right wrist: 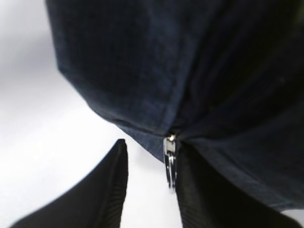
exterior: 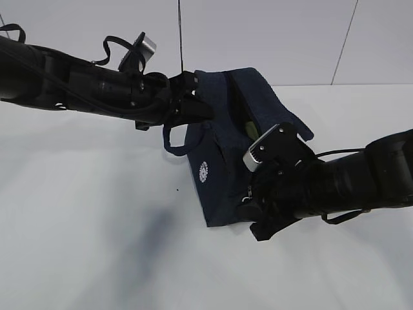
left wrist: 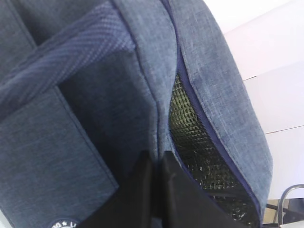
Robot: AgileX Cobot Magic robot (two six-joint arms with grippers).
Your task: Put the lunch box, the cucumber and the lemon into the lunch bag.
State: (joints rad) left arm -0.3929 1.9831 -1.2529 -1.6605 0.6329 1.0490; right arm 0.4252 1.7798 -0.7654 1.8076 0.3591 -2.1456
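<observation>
The navy lunch bag (exterior: 219, 168) stands mid-table, its top gaping. My left gripper (exterior: 193, 106) is shut on the upper left edge of the lunch bag; in the left wrist view the gripper (left wrist: 156, 159) pinches a seam of the lunch bag (left wrist: 95, 118) beside the zipper opening and its shiny lining (left wrist: 199, 142). My right gripper (exterior: 253, 210) is at the bag's lower right corner. It (right wrist: 154, 145) stands open, with the metal zipper pull (right wrist: 170, 161) hanging between the fingers, close to the right one. The lunch box, cucumber and lemon are out of view; I cannot tell what a yellow-green patch (exterior: 247, 127) in the opening is.
The bag rests on a white table (exterior: 97, 245) with a white wall behind. One loop handle (exterior: 173, 145) hangs on the bag's left side above the round white logo (exterior: 204, 172). Both black arms reach in from the sides.
</observation>
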